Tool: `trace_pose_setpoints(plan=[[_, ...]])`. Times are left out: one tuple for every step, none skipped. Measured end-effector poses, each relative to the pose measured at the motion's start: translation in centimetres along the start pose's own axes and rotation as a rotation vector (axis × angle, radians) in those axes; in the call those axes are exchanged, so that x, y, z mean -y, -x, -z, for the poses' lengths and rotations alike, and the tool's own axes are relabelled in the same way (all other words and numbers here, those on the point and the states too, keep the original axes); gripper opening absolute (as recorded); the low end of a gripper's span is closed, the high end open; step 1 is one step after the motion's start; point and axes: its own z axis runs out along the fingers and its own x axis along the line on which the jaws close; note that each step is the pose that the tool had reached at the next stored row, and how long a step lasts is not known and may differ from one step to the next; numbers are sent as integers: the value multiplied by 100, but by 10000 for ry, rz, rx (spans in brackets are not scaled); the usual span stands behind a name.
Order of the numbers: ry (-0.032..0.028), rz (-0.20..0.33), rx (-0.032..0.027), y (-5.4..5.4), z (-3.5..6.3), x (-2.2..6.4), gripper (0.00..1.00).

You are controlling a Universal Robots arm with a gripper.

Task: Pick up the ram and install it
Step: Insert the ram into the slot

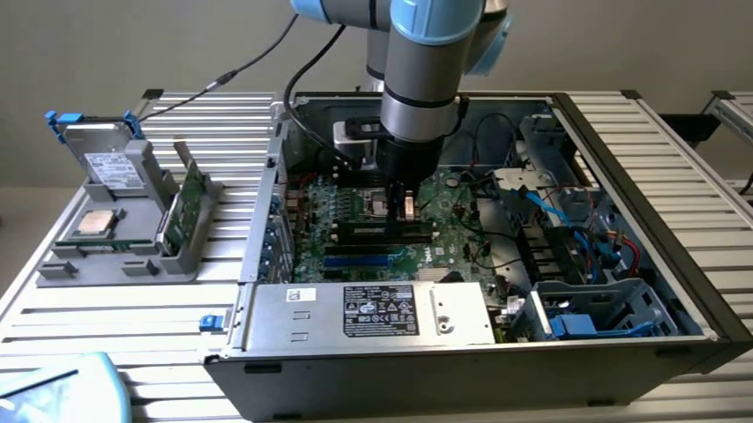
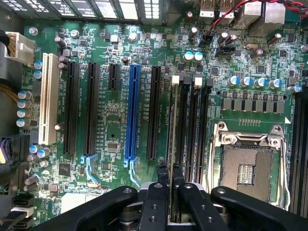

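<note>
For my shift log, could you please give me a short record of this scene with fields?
Setting: open computer case on a slatted table
Gripper: gripper low over the motherboard, shut on the ram
Ram: ram held edge-on, running in line with the black memory slots
Seating: cannot tell whether it sits in a slot
Nearby: CPU socket beside the memory slots
Outside the case: grey holder at the exterior view's left
</note>
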Motion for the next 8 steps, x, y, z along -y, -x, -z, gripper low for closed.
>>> trace_pose_setpoints(plan=[[2, 0, -3, 0, 0, 0, 14], [2, 0, -3, 0, 0, 0, 14], [3, 0, -6, 0, 0, 0, 14], [1, 0, -5, 0, -1, 0, 14], [1, 0, -5, 0, -3, 0, 14], [-1, 1, -1, 1, -7, 1, 14], [-1, 0, -2, 2, -10, 1, 14], [1, 1, -6, 2, -11, 1, 14]])
